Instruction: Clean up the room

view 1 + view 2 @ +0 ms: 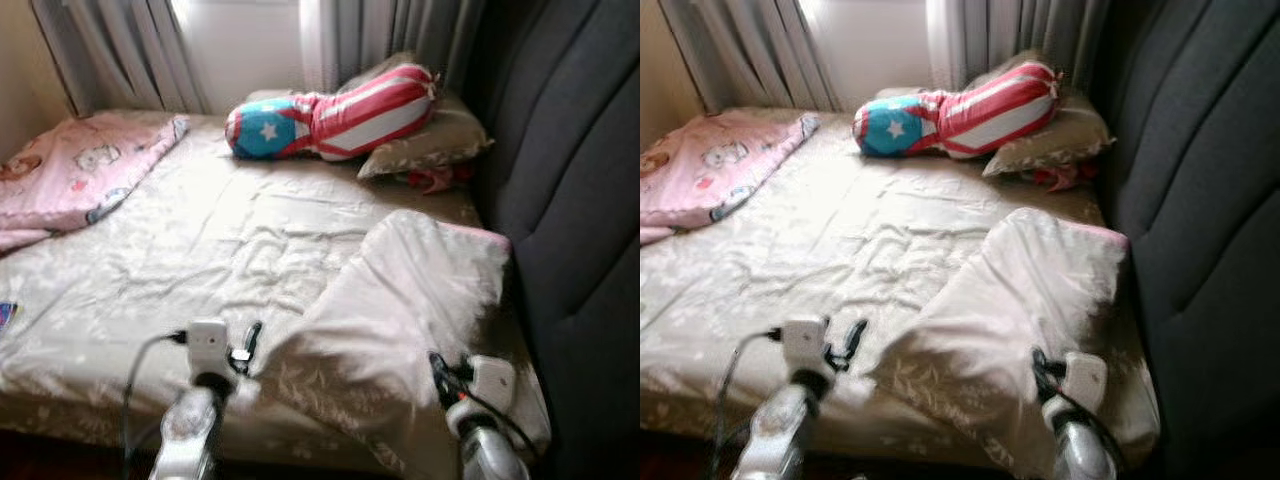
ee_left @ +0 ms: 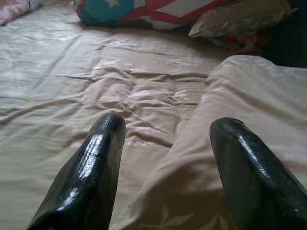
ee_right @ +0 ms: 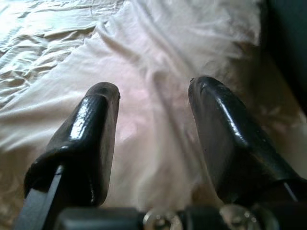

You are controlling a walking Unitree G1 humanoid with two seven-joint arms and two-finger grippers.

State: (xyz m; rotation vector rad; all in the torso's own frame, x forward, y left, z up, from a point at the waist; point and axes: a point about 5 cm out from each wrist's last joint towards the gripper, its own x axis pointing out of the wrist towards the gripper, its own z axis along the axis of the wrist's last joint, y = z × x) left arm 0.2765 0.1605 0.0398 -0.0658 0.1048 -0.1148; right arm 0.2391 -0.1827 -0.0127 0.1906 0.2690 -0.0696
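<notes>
Blanket (image 1: 400, 300) lies between both open end effectors.

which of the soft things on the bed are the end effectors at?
The folded pale blanket at the near edge, beside the dark headboard. The striped bolster, tan pillow and pink quilt lie at the far end.

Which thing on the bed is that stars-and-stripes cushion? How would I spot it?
Look to the far end of the bed, below the curtains. The bolster pillow lies across a beige pillow. Its red-and-white stripes and blue end with a white star set it apart.
</notes>
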